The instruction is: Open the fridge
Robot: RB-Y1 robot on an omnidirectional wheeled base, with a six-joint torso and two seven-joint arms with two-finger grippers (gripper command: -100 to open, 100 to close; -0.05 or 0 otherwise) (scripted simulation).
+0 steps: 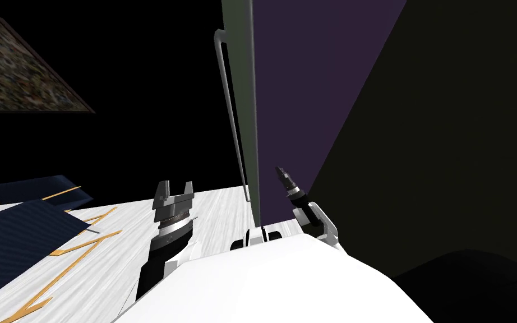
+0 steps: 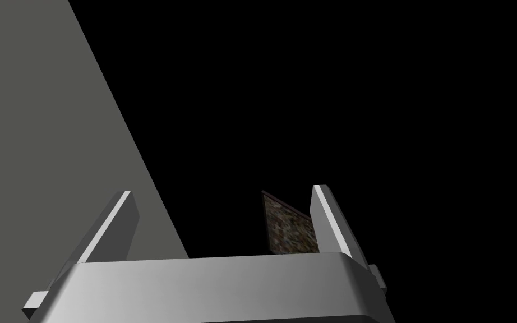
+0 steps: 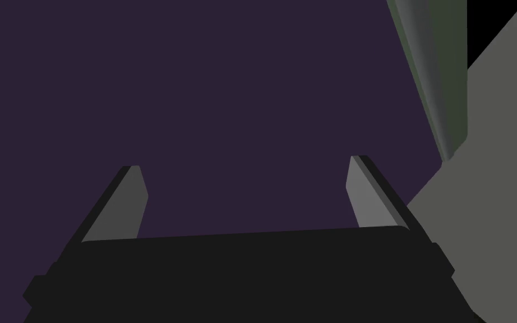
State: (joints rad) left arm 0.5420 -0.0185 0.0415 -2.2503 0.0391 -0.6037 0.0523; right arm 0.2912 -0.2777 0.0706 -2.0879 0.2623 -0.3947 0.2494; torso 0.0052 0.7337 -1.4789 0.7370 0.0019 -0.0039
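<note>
Nearest the camera, the left gripper (image 1: pixel 176 185) points away from the body on an upright forearm, its two blades spread with nothing between them; the left wrist view (image 2: pixel 222 190) confirms the released state. Just right of it and slightly farther, the right gripper (image 1: pixel 281 171) is seen edge-on, its arm angled up and leftward; its wrist view (image 3: pixel 245 163) shows the blades parted and empty, facing a flat purple face (image 3: pixel 224 84). Between and beyond the two grippers rises the fridge: a narrow grey-green door edge (image 1: pixel 240 84), a long slim handle (image 1: pixel 230 112) running along its left side, and the purple face (image 1: pixel 308 84) spreading to its right. The handle's lower end lies between the two grippers, apart from both. Whether the door is already ajar cannot be told.

Step in hand, as judged: approach before the grasp, since neither gripper touches the handle. The next move appears to call for bringing a gripper, most readily the left, across the bar, closing on it, then pulling in an arc about the hinge.

Farther left: pale wood-grain floor (image 1: pixel 218 213), dark blue chairs (image 1: pixel 10 241) and a picture frame (image 1: pixel 16 67) against a black area
</note>
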